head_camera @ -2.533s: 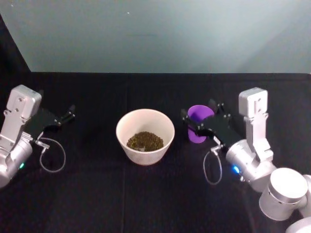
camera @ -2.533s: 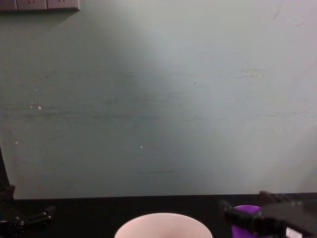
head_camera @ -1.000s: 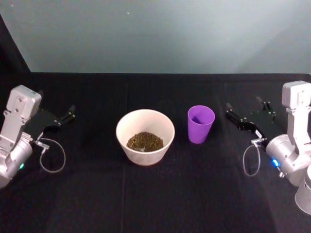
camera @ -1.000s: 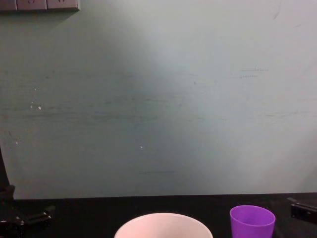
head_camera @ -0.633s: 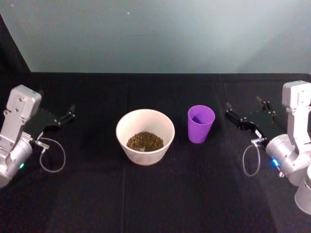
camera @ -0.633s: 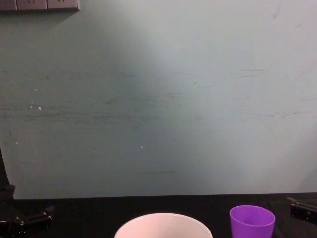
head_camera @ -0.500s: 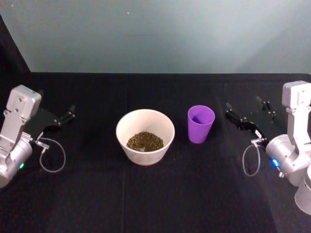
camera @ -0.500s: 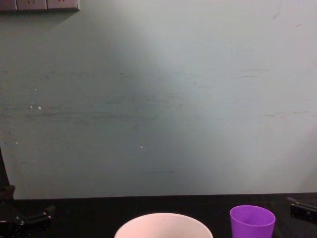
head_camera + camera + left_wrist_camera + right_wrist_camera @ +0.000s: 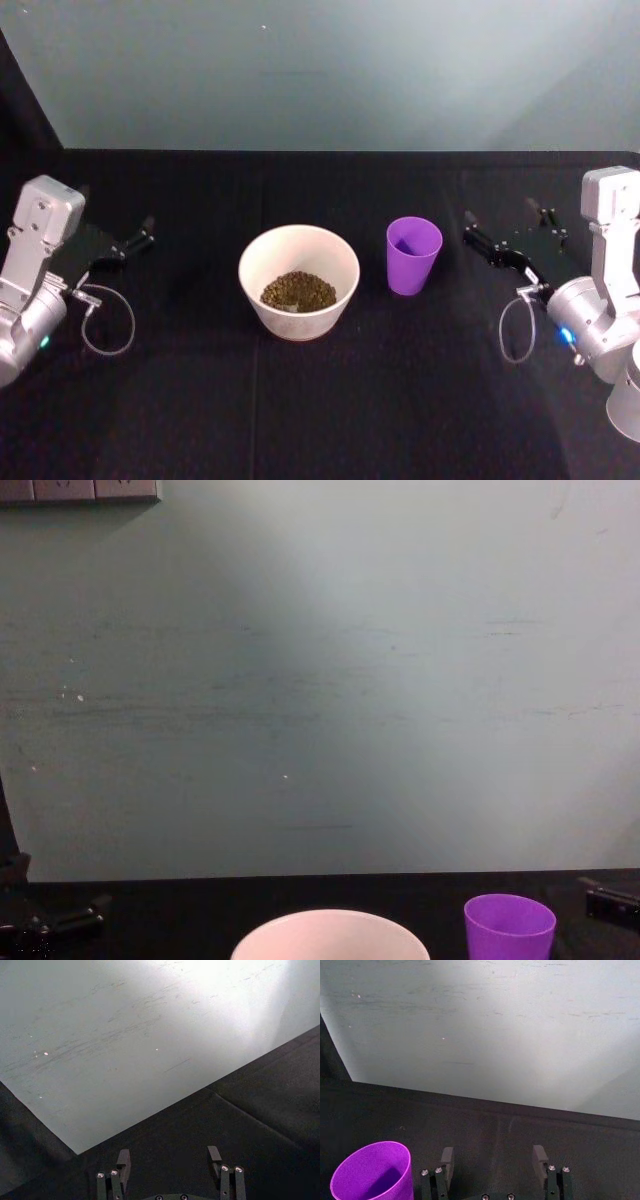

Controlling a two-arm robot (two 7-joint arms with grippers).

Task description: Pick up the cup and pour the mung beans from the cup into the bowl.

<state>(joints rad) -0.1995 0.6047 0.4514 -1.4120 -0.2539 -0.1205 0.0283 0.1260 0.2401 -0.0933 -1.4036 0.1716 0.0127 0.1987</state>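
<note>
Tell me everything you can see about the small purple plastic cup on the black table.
The small purple plastic cup is smooth, has no handle and tapers to a narrower base. It stands upright on the black table, its mouth open upward, with no beans visible inside. It sits apart from the wide white bowl on its left. Nothing grips it: the right gripper is open, off to its right.

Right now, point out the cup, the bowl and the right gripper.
cup (image 9: 412, 262), head view, on its purple side wall.
bowl (image 9: 299, 313), head view, on its pale outer wall.
right gripper (image 9: 500, 232), head view, midway between its open fingertips.
</note>
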